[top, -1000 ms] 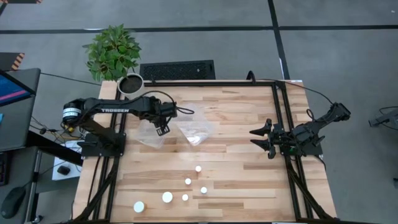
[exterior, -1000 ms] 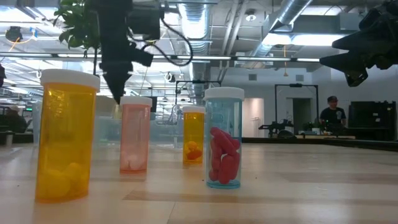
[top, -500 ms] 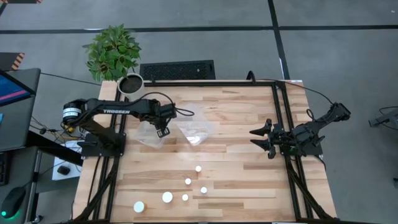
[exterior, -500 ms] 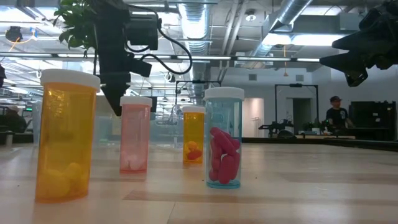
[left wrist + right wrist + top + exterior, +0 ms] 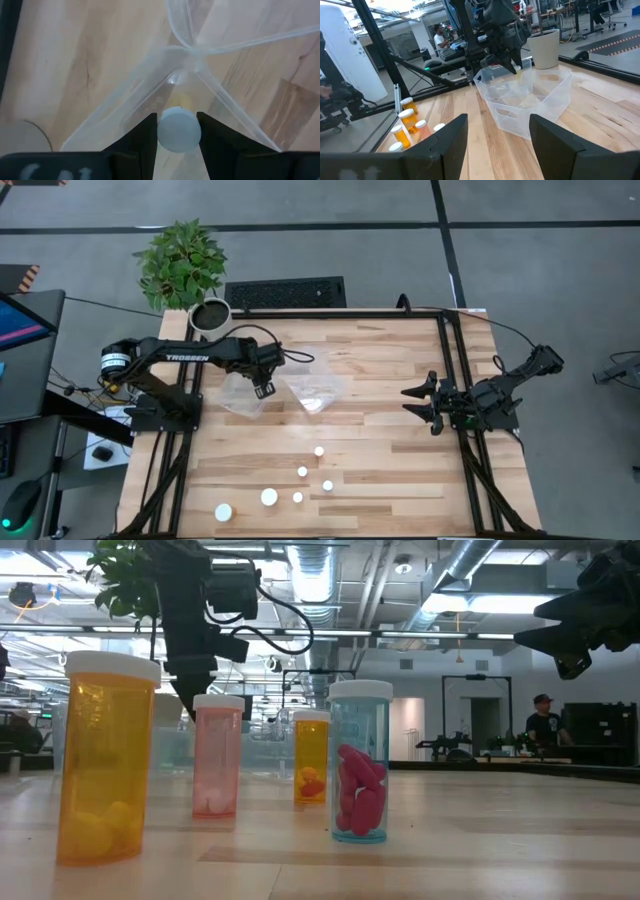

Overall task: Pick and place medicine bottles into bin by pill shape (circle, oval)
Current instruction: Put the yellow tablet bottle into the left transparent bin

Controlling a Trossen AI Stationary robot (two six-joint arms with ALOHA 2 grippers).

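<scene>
Ahead of the right gripper (image 5: 497,132), its fingers spread wide, sits a clear bin (image 5: 527,102); the left gripper (image 5: 507,62) hangs above a second one behind it. Orange bottles (image 5: 407,120) stand off to one side.

A robotics lab or workshop in an open industrial hall: exposed ducts (image 5: 470,570) and pipes run under the ceiling, black metal frames (image 5: 380,45) and other benches fill the room, and people (image 5: 543,720) work at stations behind the wooden table (image 5: 380,380).
</scene>
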